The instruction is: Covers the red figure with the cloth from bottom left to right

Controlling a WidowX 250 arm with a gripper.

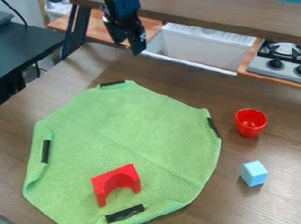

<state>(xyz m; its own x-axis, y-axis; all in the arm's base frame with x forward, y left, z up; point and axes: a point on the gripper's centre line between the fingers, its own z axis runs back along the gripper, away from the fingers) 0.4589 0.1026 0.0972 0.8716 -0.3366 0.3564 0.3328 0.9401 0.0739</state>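
Green eight-sided fabric cloth [128, 129] lies spread on the brown wooden table [278, 202], its lower edge partly folded. The red arch-shaped block [114, 178] sits uncovered on the cloth's lower part, near a black strip [125, 213]. The black two-finger gripper [129, 44] hangs beyond the cloth's far edge; its pincer is apart.

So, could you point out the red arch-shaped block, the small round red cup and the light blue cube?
Red arch-shaped block [115, 176]: camera view, solid span of the arch.
Small round red cup [251, 130]: camera view, front outer wall.
Light blue cube [257, 178]: camera view, lower front side.
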